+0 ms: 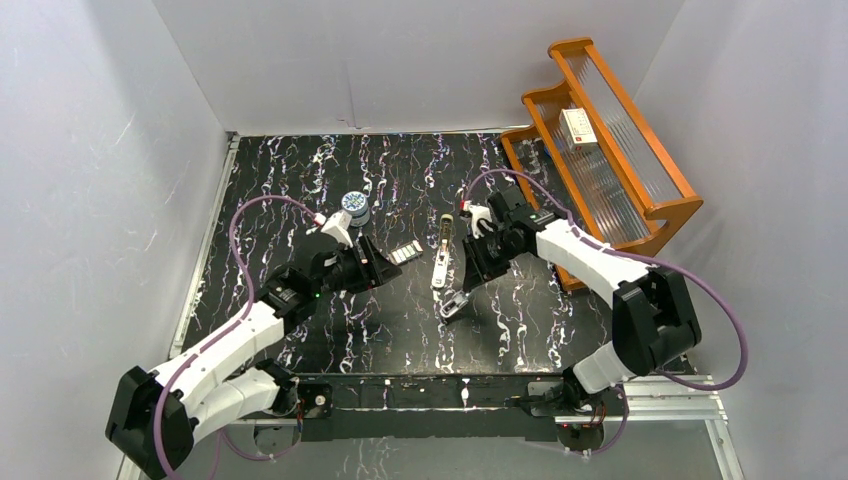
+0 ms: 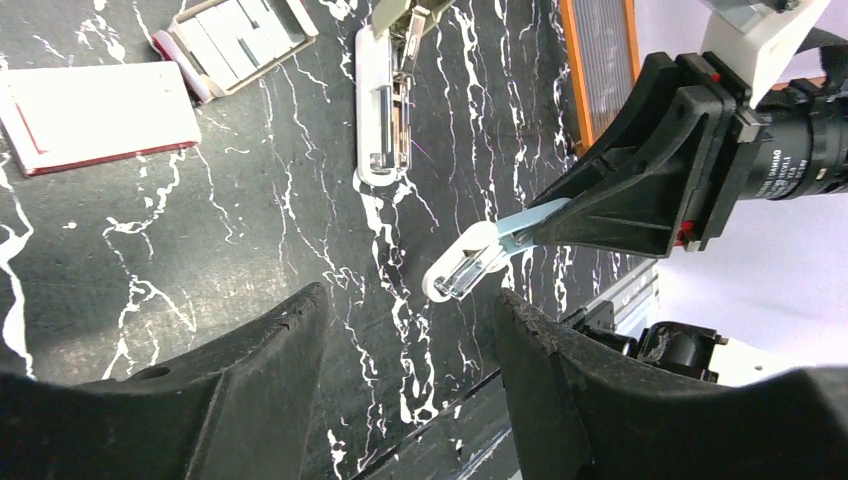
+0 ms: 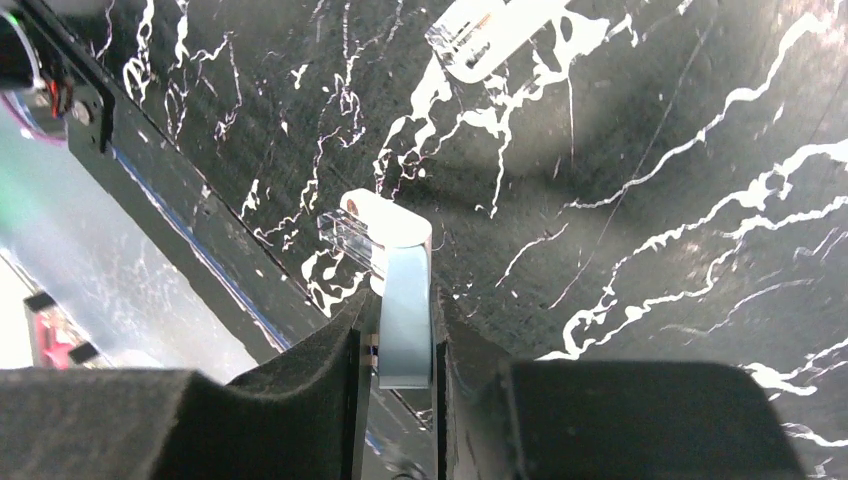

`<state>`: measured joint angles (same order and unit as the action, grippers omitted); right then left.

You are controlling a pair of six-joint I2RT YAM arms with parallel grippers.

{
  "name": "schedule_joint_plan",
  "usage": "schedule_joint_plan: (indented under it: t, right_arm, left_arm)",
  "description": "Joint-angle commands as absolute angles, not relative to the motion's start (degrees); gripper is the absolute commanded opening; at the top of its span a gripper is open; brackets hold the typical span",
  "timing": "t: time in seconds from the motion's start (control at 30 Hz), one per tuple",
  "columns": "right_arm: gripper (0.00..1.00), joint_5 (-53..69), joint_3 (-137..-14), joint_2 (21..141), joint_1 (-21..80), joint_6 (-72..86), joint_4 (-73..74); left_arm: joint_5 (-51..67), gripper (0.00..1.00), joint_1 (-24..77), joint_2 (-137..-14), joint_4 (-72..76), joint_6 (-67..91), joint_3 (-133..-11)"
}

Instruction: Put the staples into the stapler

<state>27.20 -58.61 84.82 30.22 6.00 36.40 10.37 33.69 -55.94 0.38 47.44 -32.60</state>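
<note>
**Operator:** What is each gripper doing?

**Manual:** The left gripper (image 2: 410, 310) hangs over the table (image 2: 250, 250) with its jaws spread wide and nothing between them. The right gripper (image 3: 400, 330) has its jaws pressed together on the blue stapler (image 2: 466, 268). They pinch the blue tail, so the white head sticks out past the fingertips, low over the table. You cannot tell whether the head touches the surface.

**Operator:** Where is the stapler I must load?

**Manual:** The stapler (image 2: 383, 110) lies flat on the table ahead of the left jaws, just beyond the blue stapler and clear of both grippers. It appears opened out with its metal rail showing. Judge this as the pose that lets a strip go in from above.

**Operator:** And the staples?

**Manual:** The sleeve (image 2: 100, 115) lies ahead of the left jaws, off to one side. The staples (image 2: 238, 32) sit in their tray between the sleeve and the stapler, uncovered and open to a pinch. The blue stapler is not the one to load, so treat the right grip as holding it out of the way.
</note>
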Motion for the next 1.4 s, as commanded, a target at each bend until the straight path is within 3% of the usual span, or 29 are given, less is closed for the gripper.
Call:
schedule_joint_plan:
  t: [0.0, 0.47, 0.8, 1.03, 1.37]
  right_arm:
    - [0.31, 33.0, -65.1, 85.6, 29.8, -6.9, 39.1]
    - [0.26, 31.4, -73.4, 98.4, 29.7, -24.0, 51.2]
    - [0.26, 35.2, -75.4, 101.4, 29.6, -28.3, 53.8]
    - [0.34, 35.9, -74.6, 102.7, 29.6, -28.4, 53.5]
    - [0.29, 36.7, -73.5, 103.7, 29.6, -28.9, 53.0]
  left_arm:
    - [6.8, 0.60, 33.2, -53.3, -3.9, 45.0, -34.4]
    - [8.9, 0.62, 33.0, -57.1, -4.9, 45.1, -36.6]
    - [9.4, 0.63, 31.3, -58.7, -11.5, 43.4, -42.3]
    - [10.9, 0.63, 31.2, -60.2, -9.9, 44.0, -43.4]
    - [12.0, 0.63, 31.1, -61.3, -9.6, 44.5, -43.5]
